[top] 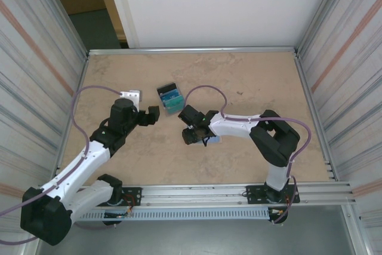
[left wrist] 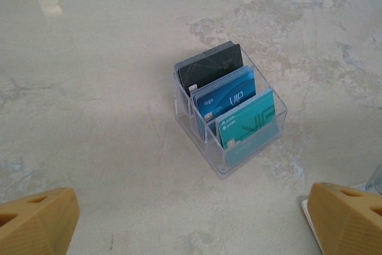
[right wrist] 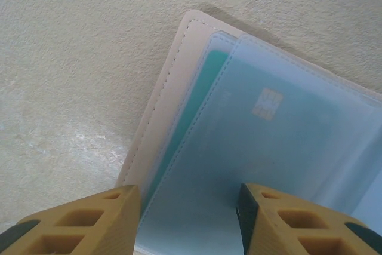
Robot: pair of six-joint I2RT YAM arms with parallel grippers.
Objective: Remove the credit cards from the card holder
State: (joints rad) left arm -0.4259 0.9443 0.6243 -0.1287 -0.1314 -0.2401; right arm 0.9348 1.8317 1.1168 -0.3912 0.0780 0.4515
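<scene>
Two grippers held nothing: left gripper [left wrist: 191,222] spread wide near the cards [left wrist: 230,103]; right gripper [right wrist: 188,207] half spread over the open wallet [right wrist: 158,111], which lay at the cards' five o'clock.

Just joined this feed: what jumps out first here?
A clear tiered stand mid-table holds black, blue and teal credit cards, the open left gripper just short of it. Under the right gripper the beige card holder lies open, a teal card showing through its pale-blue sleeves.

Bare table [top: 256,82] around card holder [right wrist: 161,111], clear card box [left wrist: 230,164] nearby
</scene>
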